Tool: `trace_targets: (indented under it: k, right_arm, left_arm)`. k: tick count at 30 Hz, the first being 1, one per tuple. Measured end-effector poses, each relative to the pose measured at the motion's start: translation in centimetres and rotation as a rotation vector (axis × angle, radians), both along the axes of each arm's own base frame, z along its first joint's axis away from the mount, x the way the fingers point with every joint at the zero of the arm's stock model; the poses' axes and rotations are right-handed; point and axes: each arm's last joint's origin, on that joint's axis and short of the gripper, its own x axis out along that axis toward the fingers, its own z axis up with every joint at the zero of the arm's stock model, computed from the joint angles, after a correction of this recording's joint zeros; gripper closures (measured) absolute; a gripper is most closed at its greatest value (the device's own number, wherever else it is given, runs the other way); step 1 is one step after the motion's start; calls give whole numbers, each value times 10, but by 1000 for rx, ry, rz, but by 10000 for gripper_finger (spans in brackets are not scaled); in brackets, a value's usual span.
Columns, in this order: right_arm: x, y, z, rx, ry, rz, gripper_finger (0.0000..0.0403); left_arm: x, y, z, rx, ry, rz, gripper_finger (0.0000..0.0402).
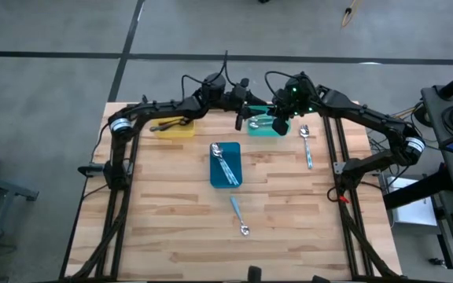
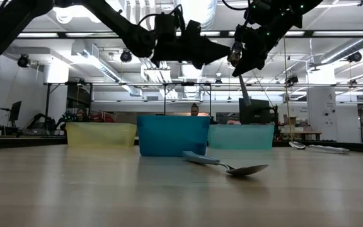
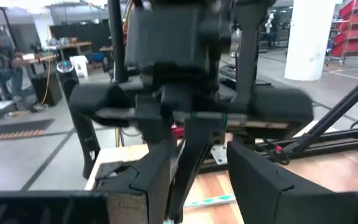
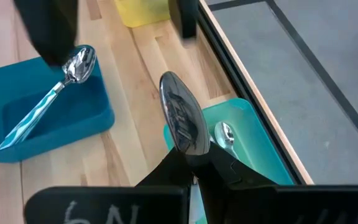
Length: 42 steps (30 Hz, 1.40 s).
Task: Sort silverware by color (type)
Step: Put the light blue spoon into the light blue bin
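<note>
Pale wood-plank table (image 1: 171, 228) under both arms. Right gripper (image 4: 188, 163) clamped on a shiny silver spoon (image 4: 180, 121), poised over the teal plastic tray (image 4: 263, 149); left gripper (image 1: 241, 118) parted, empty. Sorted already: several in yellow (image 1: 175, 130), blue (image 1: 225, 179), teal. Left loose: one blue-handled spoon and one blue-handled fork

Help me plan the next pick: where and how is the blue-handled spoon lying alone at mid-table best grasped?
Probably the handle, taken from straight above. The spoon lies flat on the table, clear of the trays, handle toward the blue tray. Its straight handle suits end effector fingers across its width; the bowl is rounded.
</note>
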Motion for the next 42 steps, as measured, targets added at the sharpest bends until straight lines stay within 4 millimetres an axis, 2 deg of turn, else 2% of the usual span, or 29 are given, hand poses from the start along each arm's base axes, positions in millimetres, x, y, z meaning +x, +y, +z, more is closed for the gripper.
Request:
trace_targets:
  k: [13,18,24,30,36,42]
  right_arm:
    - [0,0,0,0,-1,0,394]
    - [0,0,0,0,0,0,394]
    - [0,0,0,1,1,1,394]
    - [0,0,0,-9,4,10,394]
    - [0,0,0,-10,4,10,394]
    - [0,0,-1,-8,4,9,394]
  left_arm:
    - [7,5,-14,8,-43,26,263]
    - [16,10,-22,-1,-39,35,264]
    - [26,17,-25,-20,-46,31,264]
    - [29,17,-27,-18,-44,4,271]
    - [29,18,-29,-20,-36,3,311]
    - [29,18,-29,-24,-35,7,392]
